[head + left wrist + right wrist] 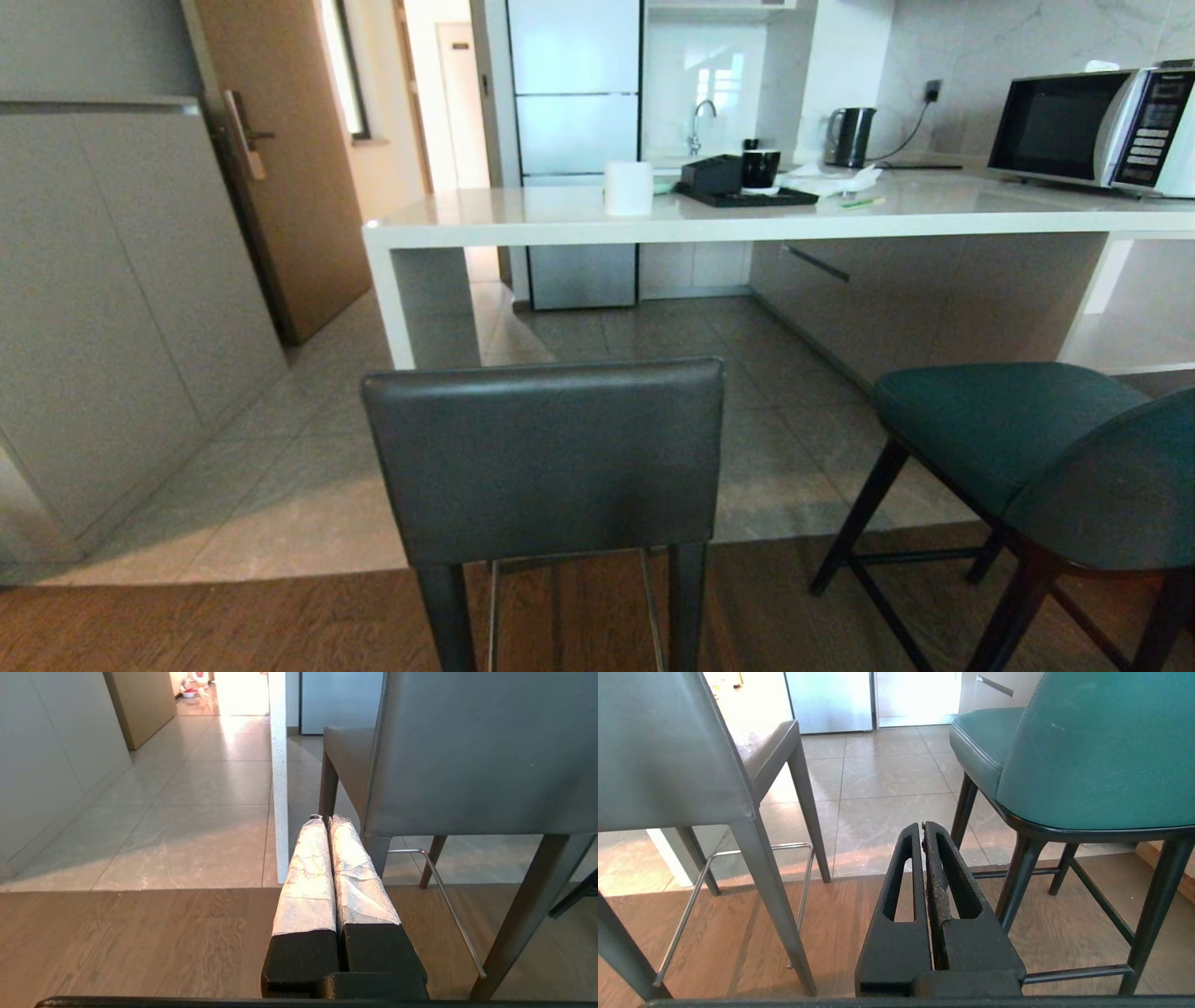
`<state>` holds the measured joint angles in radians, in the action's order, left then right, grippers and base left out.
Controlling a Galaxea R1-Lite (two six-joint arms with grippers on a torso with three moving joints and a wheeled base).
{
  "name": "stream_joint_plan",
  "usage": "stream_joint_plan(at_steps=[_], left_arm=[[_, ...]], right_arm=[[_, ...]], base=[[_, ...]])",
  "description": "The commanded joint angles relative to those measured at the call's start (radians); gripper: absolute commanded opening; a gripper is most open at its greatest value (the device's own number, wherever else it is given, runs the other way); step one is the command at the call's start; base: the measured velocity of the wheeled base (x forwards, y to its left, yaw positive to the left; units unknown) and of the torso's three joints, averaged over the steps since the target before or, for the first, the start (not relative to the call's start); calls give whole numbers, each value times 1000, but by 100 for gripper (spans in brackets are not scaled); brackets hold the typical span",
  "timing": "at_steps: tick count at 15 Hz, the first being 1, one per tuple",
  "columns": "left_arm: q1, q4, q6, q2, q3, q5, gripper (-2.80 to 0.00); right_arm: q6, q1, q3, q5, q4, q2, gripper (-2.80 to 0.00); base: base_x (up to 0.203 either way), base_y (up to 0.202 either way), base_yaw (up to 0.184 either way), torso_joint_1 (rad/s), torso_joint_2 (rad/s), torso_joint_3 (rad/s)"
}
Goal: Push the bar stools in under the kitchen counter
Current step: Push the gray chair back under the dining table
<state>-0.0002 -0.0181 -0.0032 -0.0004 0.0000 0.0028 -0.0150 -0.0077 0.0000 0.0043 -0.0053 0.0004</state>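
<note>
The dark-grey leather bar stool (543, 462) stands right before me with its square back toward me, short of the white kitchen counter (709, 222). The teal bar stool (1036, 457) stands to its right, also out from the counter and turned at an angle. My left gripper (325, 818) is shut and empty, low behind the grey stool's (476, 751) left rear leg. My right gripper (922, 826) is shut and empty, low between the grey stool (668, 751) and the teal stool (1101, 751). Neither gripper touches a stool.
The counter's slab end panel (397, 308) stands ahead on the left; a cabinet wall (112, 308) and wooden door (280, 159) lie further left. A paper roll (628, 188), black tray (747, 197), kettle (851, 136) and microwave (1088, 126) sit on top. Wood floor meets tile under the stools.
</note>
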Motion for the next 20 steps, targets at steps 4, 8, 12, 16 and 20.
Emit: stream_joint_plan(at_steps=[4,8,12,16,20], left_arm=[[0,-2,-1,0,11,0,-280],[0,0,-1,0,11,0,-280],[0,0,-1,0,11,0,-280],[0,0,-1,0,11,0,-280],[-1,0,-1,0,10,0,-280]], right_arm=[[0,0,9,0,0,0,-280],[0,0,9,0,-1,0,-280],[0,0,9,0,-1,0,-280],[0,0,9,0,-1,0,-280],[0,0,9,0,-1,0,-280]], base=[[0,0,0,0,0,0],[0,0,0,0,0,0],[153,0,0,0,1,2],[121,0,3,3,4,2],[0,0,0,0,0,0]])
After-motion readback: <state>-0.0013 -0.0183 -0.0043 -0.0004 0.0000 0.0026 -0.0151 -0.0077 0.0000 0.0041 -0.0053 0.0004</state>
